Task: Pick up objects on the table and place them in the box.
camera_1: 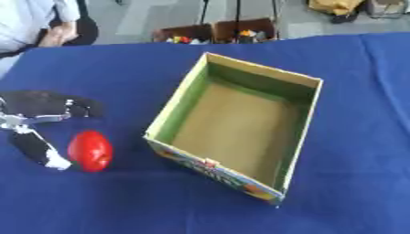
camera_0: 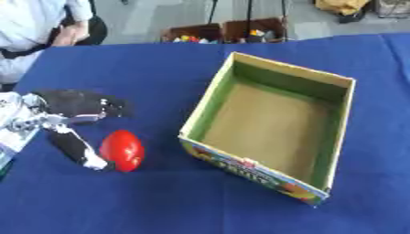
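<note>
Where the blue cloth-covered tabletop runs toward its left edge, a glossy red round object lies on the cloth, about as wide as tall in the view, a pale highlight on its upper face. Smooth surface, no markings visible. It sits well left of the box, near the box's front left corner but apart from it.

Left robot hand, black with silver joints, comes in from the left edge. Fingers spread wide: upper fingers reach right above the red object without touching it; a lower digit with a pale tip angles down and lies just beside the object's left side, touching or nearly so, cannot tell which. Nothing is enclosed in the hand. Right robot hand shows in neither view.

The open-topped rectangular cardboard box stands right of centre, turned askew to the table edge. Walls green inside with pale yellow rims, floor plain brown. Its front outer face carries a colourful printed panel; lettering not legible. Interior holds nothing visible.

Cloth lies flat, deep blue, with faint shadow under the hand and object.

Beyond the far table edge: grey floor, two dark crates holding small coloured items, black stand legs, a yellowish bundle at top right. A person in a light shirt sits at upper left, touching nothing on the tabletop.
</note>
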`<state>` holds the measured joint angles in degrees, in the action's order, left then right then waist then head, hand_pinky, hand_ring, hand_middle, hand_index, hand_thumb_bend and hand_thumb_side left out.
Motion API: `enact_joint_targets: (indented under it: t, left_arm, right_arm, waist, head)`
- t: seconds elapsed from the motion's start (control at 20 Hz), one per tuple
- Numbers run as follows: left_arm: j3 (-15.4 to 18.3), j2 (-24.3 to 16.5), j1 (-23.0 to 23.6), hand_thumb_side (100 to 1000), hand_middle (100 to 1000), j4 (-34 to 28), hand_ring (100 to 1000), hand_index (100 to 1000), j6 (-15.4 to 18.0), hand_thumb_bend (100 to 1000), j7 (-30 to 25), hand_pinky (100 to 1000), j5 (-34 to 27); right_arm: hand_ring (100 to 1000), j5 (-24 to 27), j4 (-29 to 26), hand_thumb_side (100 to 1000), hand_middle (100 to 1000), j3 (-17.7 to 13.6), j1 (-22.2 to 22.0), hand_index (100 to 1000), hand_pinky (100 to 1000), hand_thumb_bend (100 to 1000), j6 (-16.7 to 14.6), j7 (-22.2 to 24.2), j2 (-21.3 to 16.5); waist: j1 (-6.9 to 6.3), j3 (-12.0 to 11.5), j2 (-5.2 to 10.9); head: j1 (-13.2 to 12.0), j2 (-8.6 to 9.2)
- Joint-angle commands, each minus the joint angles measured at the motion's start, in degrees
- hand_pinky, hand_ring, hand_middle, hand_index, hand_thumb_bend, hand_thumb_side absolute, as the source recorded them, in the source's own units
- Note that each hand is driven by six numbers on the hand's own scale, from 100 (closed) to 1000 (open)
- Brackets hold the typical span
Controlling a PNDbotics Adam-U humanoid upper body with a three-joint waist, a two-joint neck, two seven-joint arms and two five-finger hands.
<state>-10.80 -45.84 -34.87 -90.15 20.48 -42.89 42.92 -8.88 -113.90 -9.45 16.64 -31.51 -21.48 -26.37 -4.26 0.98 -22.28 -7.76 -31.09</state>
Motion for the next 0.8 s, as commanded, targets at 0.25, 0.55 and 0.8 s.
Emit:
enact_joint_targets:
  t: [0.25,0.55,0.8]
  left_arm:
    - [-0.28,-0.57,-1.12,664,1000,0.61,998,1000,9.27,586,-9.07,811,1.29]
    - [-0.51,-0.06,-1.23,637,1000,0.89,984,1000,9.25,546,-9.07,796,1.18]
    - [-0.73,0.35,-1.17,611,1000,1.39,959,1000,9.03,519,-9.07,773,-0.35]
  right_arm:
    - [796,0.42,-0.69,974,644,-0.05,0.77,754,745,100,-0.11,0.28,-0.52]
    - [795,0.48,-0.69,975,641,-0.10,0.81,753,745,100,-0.06,0.19,-0.35]
    - [796,0.47,-0.69,975,640,-0.14,0.87,753,745,100,-0.03,0.12,-0.27]
  waist:
    - [0.49,0.12,0.13]
    - [0.48,0.16,0.00]
    - [0.53,0.17,-0.10]
  head:
    - [-0.39,0.73]
    - [-0.41,0.83]
    - [-0.47,0.96]
